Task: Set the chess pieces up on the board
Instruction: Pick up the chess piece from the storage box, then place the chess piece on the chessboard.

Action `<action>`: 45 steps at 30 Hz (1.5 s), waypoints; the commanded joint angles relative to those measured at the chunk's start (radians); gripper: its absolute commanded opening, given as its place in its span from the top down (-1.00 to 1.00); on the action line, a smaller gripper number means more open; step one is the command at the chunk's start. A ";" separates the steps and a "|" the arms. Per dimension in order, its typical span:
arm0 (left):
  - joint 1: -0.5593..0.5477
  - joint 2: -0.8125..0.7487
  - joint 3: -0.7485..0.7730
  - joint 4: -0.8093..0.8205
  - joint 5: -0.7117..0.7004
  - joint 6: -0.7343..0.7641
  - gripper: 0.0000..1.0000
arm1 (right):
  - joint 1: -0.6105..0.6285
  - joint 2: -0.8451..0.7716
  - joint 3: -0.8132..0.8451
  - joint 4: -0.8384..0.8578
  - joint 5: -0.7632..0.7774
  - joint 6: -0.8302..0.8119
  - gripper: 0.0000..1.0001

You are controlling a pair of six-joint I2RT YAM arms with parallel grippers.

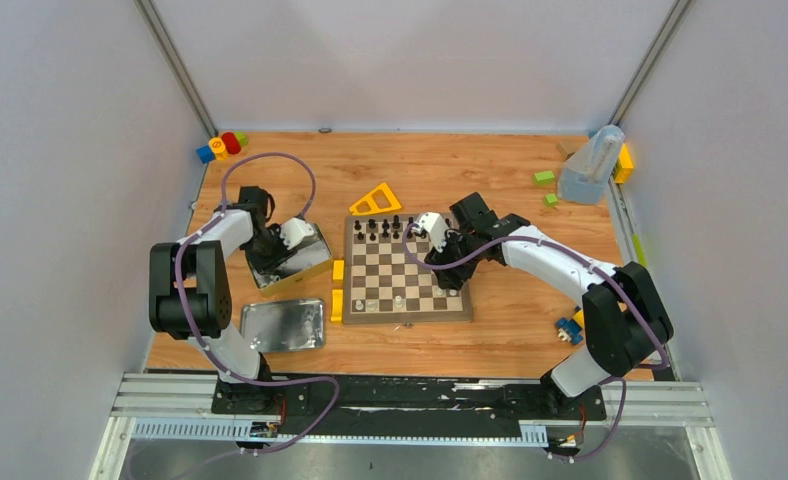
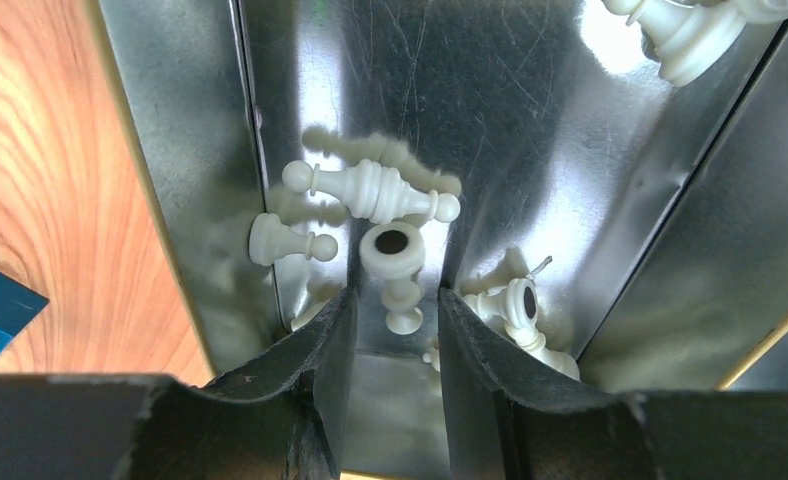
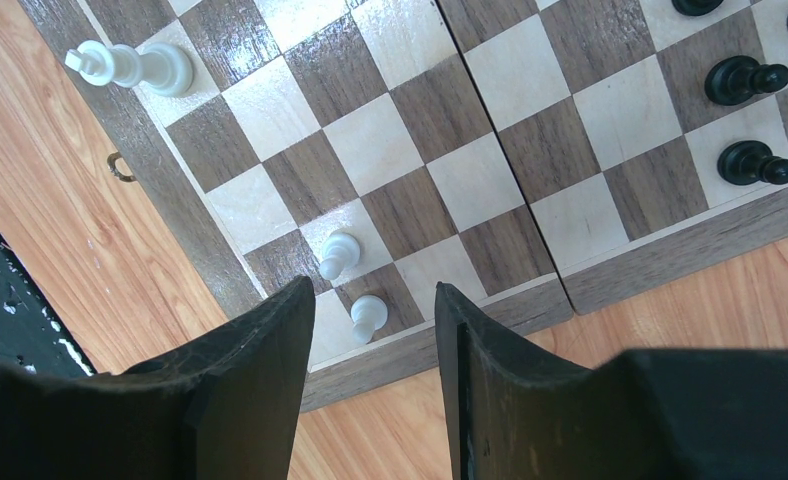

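Chess pieces (image 2: 375, 190), pick-up from tin (image 2: 570, 150): left end effector (image 2: 395, 300) half-open, empty, straddling one pale piece (image 2: 394, 252); right end effector (image 3: 372, 290) likewise, over board (image 3: 410, 130). Next: close, lift.

The top external camera sits high above and behind the arm bases (image 1: 240, 385), looking down and away over the whole bench (image 1: 500, 340). The left wrist camera peers from very close past the left end effector (image 2: 395, 340) into the open tin (image 2: 200, 150), left of the board (image 1: 407, 268). The right wrist camera looks down closely past the right end effector (image 3: 375, 340) at the board's near right corner. The overhead view takes in both spots.
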 commanded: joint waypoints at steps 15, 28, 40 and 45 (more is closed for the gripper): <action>0.053 -0.114 -0.031 0.002 0.108 -0.028 0.84 | -0.003 -0.013 0.022 0.017 -0.015 0.004 0.04; -0.011 -0.340 0.104 -0.191 0.261 -0.160 0.92 | -0.040 -0.058 0.207 0.022 -0.202 0.095 0.04; -0.527 -0.408 0.316 -0.165 0.237 -0.454 0.86 | -0.123 0.045 0.393 0.176 -0.629 0.422 -0.20; -0.655 -0.345 0.407 -0.129 0.162 -0.536 0.86 | -0.124 0.092 0.408 0.247 -0.718 0.542 -0.35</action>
